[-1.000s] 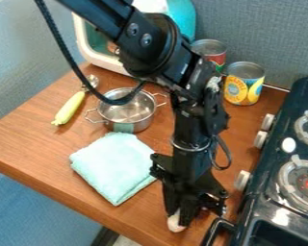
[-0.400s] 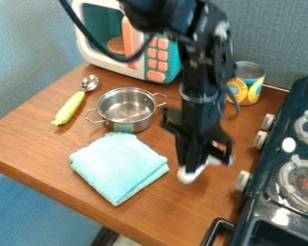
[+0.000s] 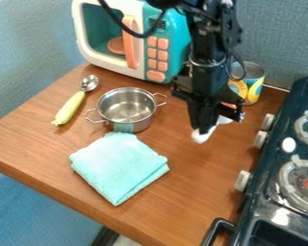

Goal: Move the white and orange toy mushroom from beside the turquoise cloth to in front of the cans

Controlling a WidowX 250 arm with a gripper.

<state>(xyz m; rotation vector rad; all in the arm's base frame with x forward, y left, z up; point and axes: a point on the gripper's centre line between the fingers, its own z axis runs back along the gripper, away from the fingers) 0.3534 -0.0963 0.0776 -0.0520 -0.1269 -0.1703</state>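
Looks like we've got the gripper (image 3: 211, 126) shifted away from the near edge of the counter (image 3: 182, 211) toward the far side, and the white thing (image 3: 200, 137) came along with it. We read that as a pinch, with the white thing caught between the fingers and poking out below, though too much is hidden for us to say what it is. That puts it right of the pot and on the near side of the can (image 3: 254, 86), well clear of the towel (image 3: 120, 166), which hasn't budged.

As for containers, we can see down to the shiny metal bottom of the pot (image 3: 126, 108). Over at the far left, the toy microwave (image 3: 173, 50) has a round orange piece (image 3: 116, 45) behind its window. The can is partly behind the arm, so no idea from us what's inside it
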